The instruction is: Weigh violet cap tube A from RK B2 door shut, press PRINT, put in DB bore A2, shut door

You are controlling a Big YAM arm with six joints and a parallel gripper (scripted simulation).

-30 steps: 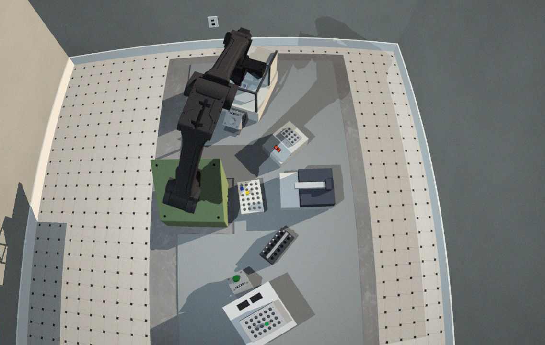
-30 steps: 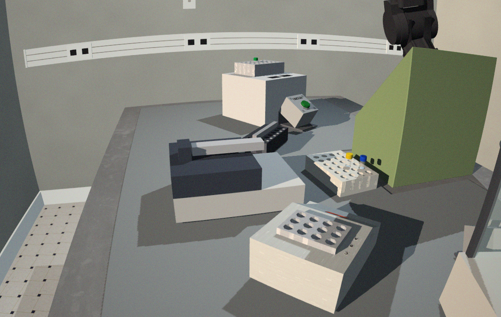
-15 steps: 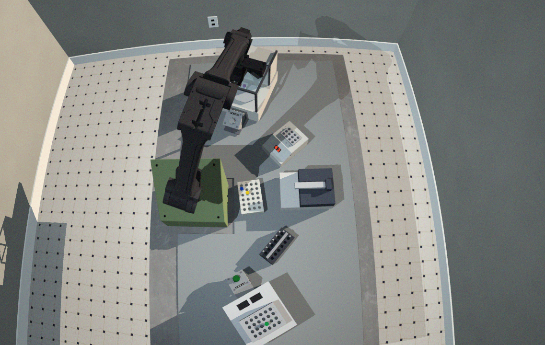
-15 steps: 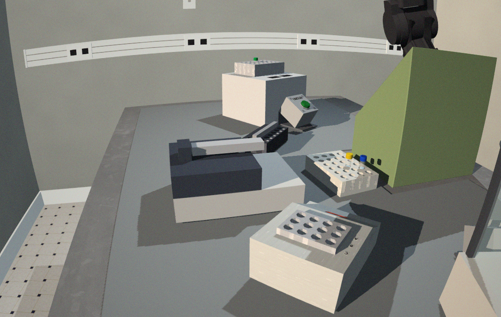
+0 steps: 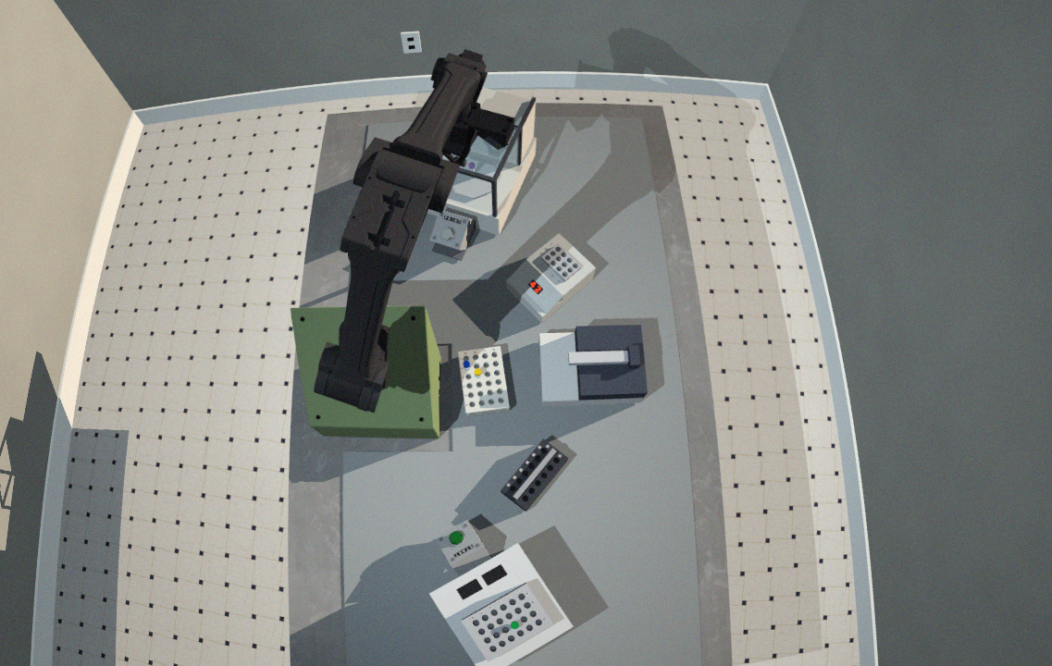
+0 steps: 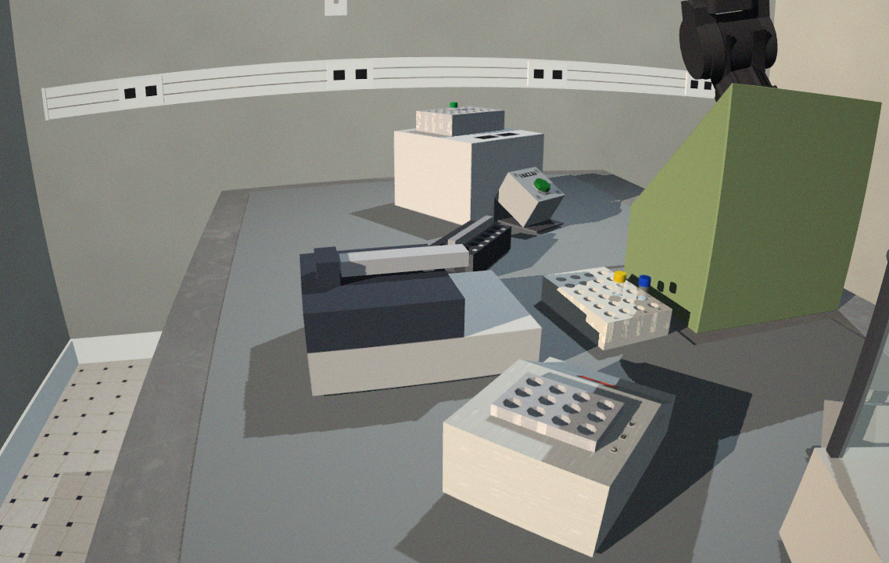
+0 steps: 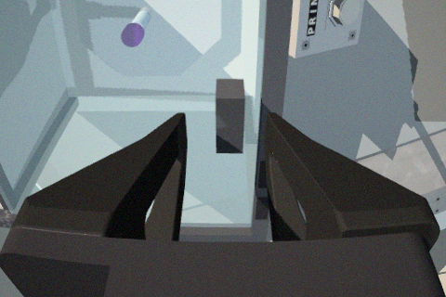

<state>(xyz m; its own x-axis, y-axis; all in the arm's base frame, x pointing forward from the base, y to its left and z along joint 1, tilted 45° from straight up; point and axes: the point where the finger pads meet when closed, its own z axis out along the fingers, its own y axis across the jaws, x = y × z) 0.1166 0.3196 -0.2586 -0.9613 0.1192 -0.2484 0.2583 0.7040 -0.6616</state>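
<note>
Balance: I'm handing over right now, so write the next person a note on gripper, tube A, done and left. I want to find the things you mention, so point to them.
Gripper (image 5: 456, 154) (image 7: 226, 127): partly open, fingers either side of the door handle (image 7: 229, 136), holding nothing.
Tube A (image 5: 471, 166) (image 7: 133, 35): standing on the balance's pan.
Done: tube A out of the rack (image 5: 483, 397) (image 6: 632, 328); door looks shut.
Can't tell: whether PRINT (image 5: 449, 232) (image 7: 346, 7) was pressed; lamp unseen.
Left: confirm weighing, then tube A into DB (image 5: 523, 300) (image 6: 524, 465) bore A2, pushed down; shut door.
</note>
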